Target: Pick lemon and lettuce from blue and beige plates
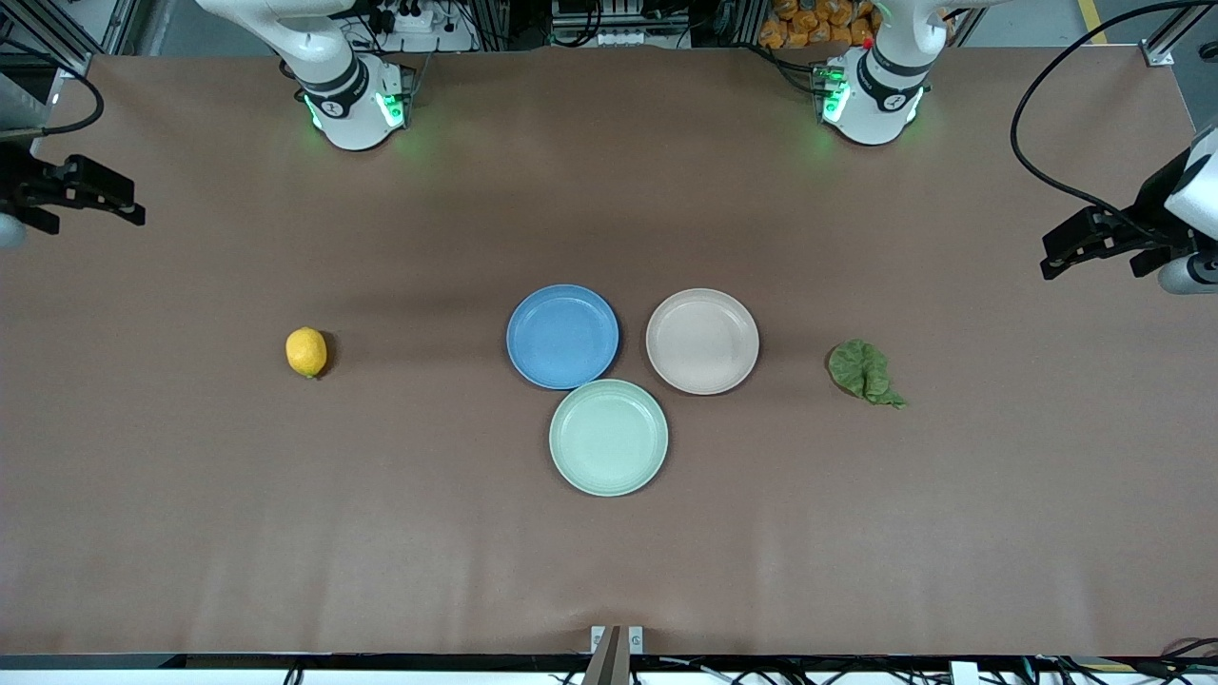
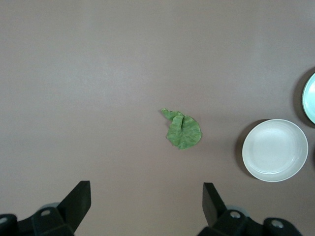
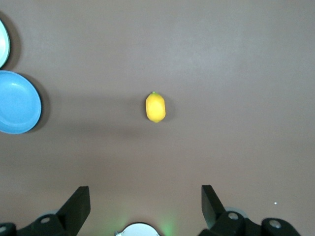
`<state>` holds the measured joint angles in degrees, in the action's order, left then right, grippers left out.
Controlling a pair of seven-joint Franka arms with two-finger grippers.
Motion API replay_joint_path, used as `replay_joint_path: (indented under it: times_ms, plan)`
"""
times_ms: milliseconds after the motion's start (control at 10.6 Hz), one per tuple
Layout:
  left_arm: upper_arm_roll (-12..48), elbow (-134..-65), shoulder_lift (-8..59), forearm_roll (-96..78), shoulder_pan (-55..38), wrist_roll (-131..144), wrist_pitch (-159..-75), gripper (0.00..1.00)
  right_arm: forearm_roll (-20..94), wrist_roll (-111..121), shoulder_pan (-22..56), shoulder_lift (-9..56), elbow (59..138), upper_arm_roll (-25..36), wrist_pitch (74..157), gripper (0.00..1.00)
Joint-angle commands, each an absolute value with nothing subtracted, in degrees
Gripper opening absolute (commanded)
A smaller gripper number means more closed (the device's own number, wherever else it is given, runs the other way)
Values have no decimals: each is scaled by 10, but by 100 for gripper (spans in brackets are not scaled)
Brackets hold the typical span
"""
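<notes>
A wide desk covered in plain matte brown paper fills the front view. Three round matte plates with raised rims sit clustered at its middle, and all three are bare. The medium blue plate serves as the landmark here. The pale pinkish beige plate lies just beside the blue plate, toward the left arm's end of the desk. The pale mint-green plate sits nearer the front camera than the blue plate, just beside both others.

The small oval bright yellow lemon rests on the bare paper, well apart from the blue plate toward the right arm's end of the desk, and casts a small shadow. The dark green wrinkled lettuce leaf lies flat on the paper, past the beige plate from the blue plate, toward the left arm's end, its pointed tip turned toward the front camera.

Both arms are raised at the desk's two ends. The left gripper hangs over bare paper near the lettuce, its black fingers spread wide and holding nothing. The right gripper hangs over bare paper near the lemon, its fingers likewise spread wide and bare.

The white arm bases glow green along the desk's edge farthest from the front camera. Past that edge are cables, metal framing and a heap of orange items.
</notes>
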<state>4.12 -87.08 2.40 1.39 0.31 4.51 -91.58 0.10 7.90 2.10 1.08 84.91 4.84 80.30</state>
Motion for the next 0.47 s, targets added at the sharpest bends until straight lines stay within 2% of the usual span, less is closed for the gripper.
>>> replay_joint_path:
  times_ms: [0,376]
  plan:
    - [42,-867,22,25,4,35,-905,100,-7,57,15,37,806,41,790,100]
    - [42,-867,22,25,4,36,-905,100,-16,56,18,41,812,40,828,100]
